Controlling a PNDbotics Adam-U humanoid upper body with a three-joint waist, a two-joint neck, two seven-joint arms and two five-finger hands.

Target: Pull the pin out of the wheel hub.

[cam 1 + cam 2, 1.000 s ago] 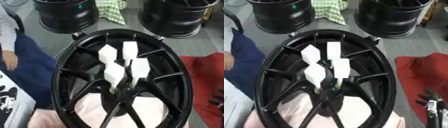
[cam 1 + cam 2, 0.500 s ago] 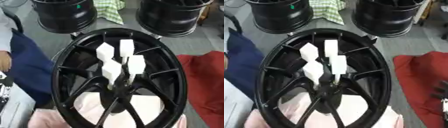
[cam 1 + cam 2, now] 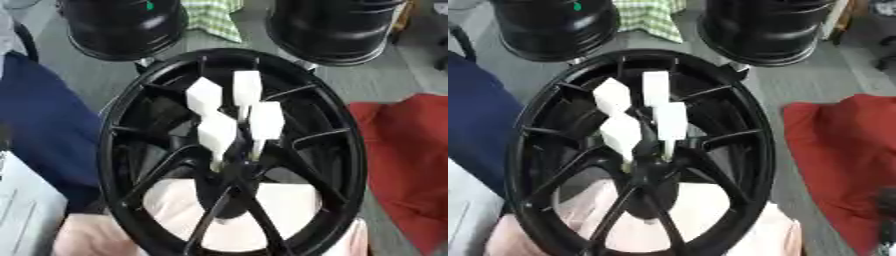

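While pins (image 3: 218,131) stand in hub (image 3: 229,172) | two rims (image 3: 337,27) behind

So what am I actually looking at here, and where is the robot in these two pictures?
Both pictures come from the two eyes of one camera in the robot's head, looking down, so they show nearly the same thing. Neither of the robot's hands appears in either view right now, and nothing is being held. In the middle stands a large black spoked wheel hub. Four white block-topped pins stick up around its centre; pulling one out is the job. Under the hub lies a pale pink cloth. Beyond it stand two more black wheel rims, with a green checked cloth between them. A red cloth lies to the right, and dark blue fabric shows at the left edge.
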